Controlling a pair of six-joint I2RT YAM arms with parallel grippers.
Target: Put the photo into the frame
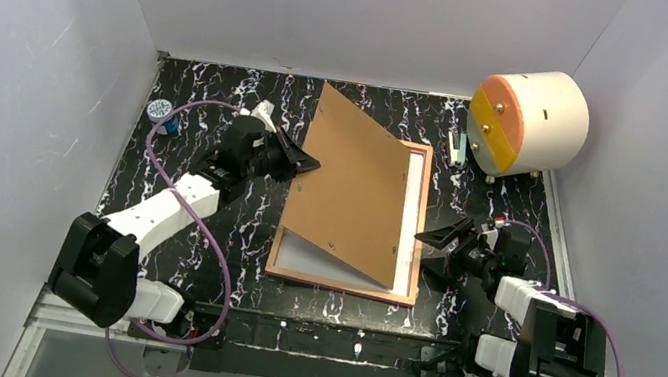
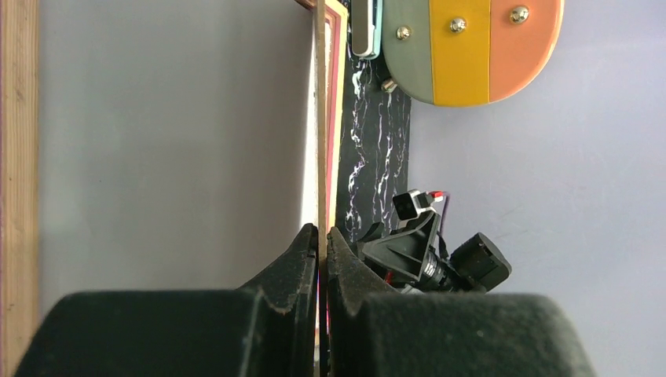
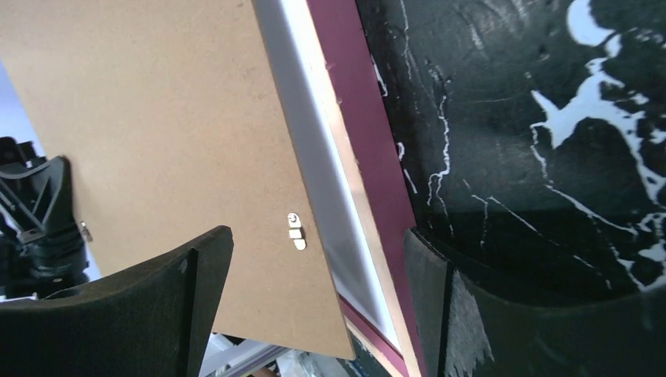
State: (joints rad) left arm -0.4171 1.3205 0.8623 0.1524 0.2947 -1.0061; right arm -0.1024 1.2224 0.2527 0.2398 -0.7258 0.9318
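The frame (image 1: 422, 223) lies back-up on the table, its wood-brown rim facing up and a pink side (image 3: 369, 157) showing. Inside it lies the photo (image 1: 415, 196), seen only as a plain white sheet (image 3: 314, 157); its picture side is hidden. A flat brown backing board (image 1: 355, 187) slants over the frame, raised at its left side. My left gripper (image 1: 306, 161) is shut on that raised edge, the thin board (image 2: 320, 118) pinched between the jaws (image 2: 322, 236). My right gripper (image 1: 430, 249) stands open at the frame's right rail, the board's near corner and the rail between its fingers (image 3: 316, 236).
A white drum (image 1: 528, 123) with an orange and yellow face lies at the back right, a small white and teal object (image 1: 459, 150) beside it. A small blue and white round thing (image 1: 163, 113) sits at the back left. Grey walls close in on three sides.
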